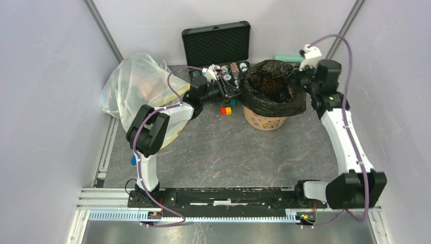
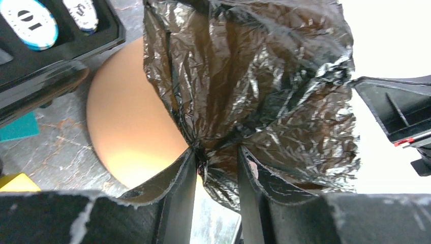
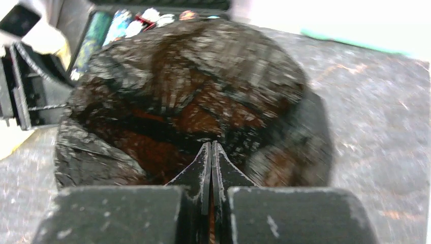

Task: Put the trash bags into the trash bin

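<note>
The black trash bag [image 1: 273, 87] lies draped over the mouth of the peach-orange trash bin [image 1: 264, 122], which stands upright on the grey surface [image 1: 228, 152] toward the far side, just in front of the open black case [image 1: 216, 43] of chips. The bag gapes open above the rim. Its skirt hangs down around the bin's upper wall, and its long axis runs left to right between the two arms in the top view. The left end effector [image 2: 216, 155] is narrowed onto a gathered fold of the film at the bag's left edge, with the bin's bare orange side showing just beside its fingers [image 2: 173, 188]. The right end effector [image 3: 211, 147] has its fingers pressed almost together, empty near the bag's right edge. A large translucent bag [image 1: 137, 86] slumps at the far left, and small red and yellow blocks [image 1: 226, 110] sit near the bin's left side.
</note>
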Robot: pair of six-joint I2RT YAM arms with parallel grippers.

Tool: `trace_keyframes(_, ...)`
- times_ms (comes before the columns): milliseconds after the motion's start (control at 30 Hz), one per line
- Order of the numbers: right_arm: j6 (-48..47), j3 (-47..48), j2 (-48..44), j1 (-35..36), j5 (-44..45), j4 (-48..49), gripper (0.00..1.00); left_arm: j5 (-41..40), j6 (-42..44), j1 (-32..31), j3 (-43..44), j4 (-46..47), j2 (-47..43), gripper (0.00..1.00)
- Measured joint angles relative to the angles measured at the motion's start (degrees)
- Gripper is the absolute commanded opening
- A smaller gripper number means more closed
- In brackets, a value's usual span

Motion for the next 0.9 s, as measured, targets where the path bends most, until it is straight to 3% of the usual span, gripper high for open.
trace_keyframes(200,-9.88,12.04,12.22,11.61,3.26,-10.01,0.00,1.60,-2.60,0.00,0.04,3.96,0.31,0.28)
trace_keyframes(400,-16.33,22.49,23.02,16.46,9.68,-21.20,0.00,2.62,-4.09,0.00,0.13,5.84,1.88,0.18)
trace_keyframes(633,-18.01,20.94,26.69,16.11,13.27,-28.22,0.00,2.69,-4.57,0.00,0.22,6.67,3.17,0.10)
trace_keyframes(900,-18.21,18.49,29.83,16.11,13.92,-29.46,0.00,2.49,-3.69,0.00,0.92,4.22,3.56,0.09)
